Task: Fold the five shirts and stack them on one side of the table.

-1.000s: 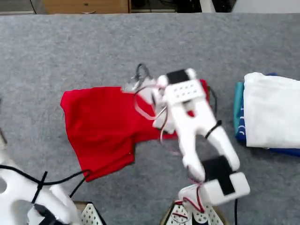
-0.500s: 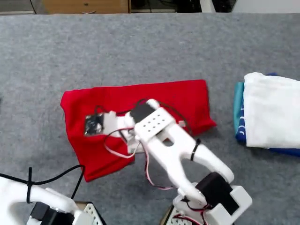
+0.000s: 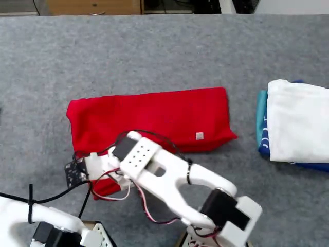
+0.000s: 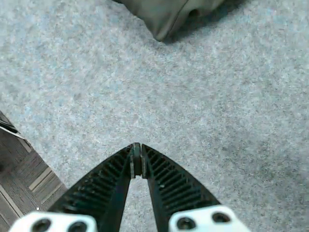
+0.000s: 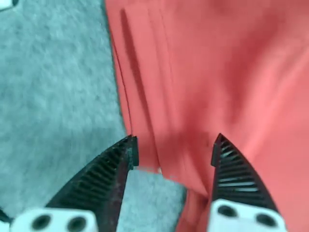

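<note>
Currently, the right hand [image 5: 174, 145] is partly open over the near left corner of the red shirt [image 3: 154, 116], which lies flat mid-surface. The left hand [image 4: 136, 159] is closed on nothing above the surface [image 4: 217, 96], by its edge. Folded shirts [image 3: 298, 121] are stacked at the right edge; the red shirt appears part-folded and is not yet stacked. The right wrist view shows the open jaws; the high view shows the stack.

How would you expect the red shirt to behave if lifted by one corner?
Probably floppy: the shirt lies flat with soft folds, so it would drape. Likely light, being thin. Pushed, it may bunch on the fuzzy table.
</note>
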`<state>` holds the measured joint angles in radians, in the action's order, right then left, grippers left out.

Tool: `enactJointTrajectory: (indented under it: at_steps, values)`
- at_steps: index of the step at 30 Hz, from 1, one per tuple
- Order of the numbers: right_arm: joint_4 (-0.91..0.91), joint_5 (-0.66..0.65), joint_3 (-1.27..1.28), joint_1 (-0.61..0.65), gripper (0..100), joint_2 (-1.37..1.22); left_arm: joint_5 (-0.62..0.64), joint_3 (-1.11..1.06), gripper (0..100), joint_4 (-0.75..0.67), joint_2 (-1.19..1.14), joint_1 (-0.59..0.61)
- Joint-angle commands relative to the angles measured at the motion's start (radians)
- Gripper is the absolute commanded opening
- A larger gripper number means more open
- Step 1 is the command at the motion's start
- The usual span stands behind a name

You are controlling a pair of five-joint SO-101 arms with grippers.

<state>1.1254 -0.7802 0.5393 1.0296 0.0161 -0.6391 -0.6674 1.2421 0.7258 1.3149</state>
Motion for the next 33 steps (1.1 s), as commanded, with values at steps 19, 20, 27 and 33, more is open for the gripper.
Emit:
enactJointTrajectory:
  at_steps: [19,20,27,33]
  values:
    - [-0.103,-0.011,-0.114,0.058,2.5,-0.2,-0.006,0.003,2,-0.011,0.008,0.014]
    - [-0.1,-0.011,-0.119,0.058,0.9,-0.202,-0.006,0.003,2,-0.011,0.008,0.014]
    - [-0.031,-0.011,-0.197,0.01,0.2,-0.202,-0.006,0.003,2,-0.011,0.008,0.012]
    - [0.041,-0.011,-0.286,-0.085,0.2,-0.202,-0.008,0.003,2,-0.009,0.008,0.012]
